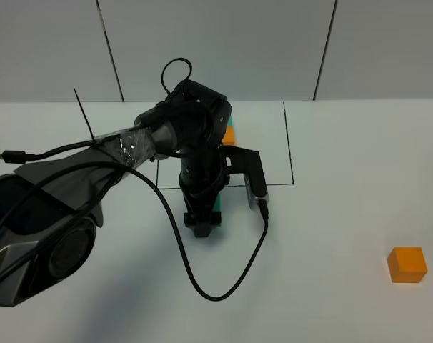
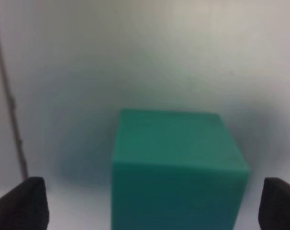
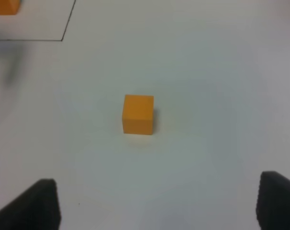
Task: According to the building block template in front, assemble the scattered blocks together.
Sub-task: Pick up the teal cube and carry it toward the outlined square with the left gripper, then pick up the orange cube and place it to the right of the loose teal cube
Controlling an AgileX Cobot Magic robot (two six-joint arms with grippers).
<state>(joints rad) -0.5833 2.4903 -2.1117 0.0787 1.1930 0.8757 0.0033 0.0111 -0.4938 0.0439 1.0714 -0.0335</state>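
Since both cubes look light, rigid and matte, opposite flat faces are the place to pinch. Left gripper [image 2: 154, 203] straddles the teal cube [image 2: 176, 158], jaws wide, not touching it; cube sits near the template [image 1: 229, 134]. Right gripper [image 3: 159, 206] is open and empty, with the orange cube [image 3: 138, 114] ahead and bare table [image 1: 331, 236] all round.

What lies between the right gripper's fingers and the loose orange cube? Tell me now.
Nothing. In the right wrist view, only bare white table stretches from the fingers to the orange cube.
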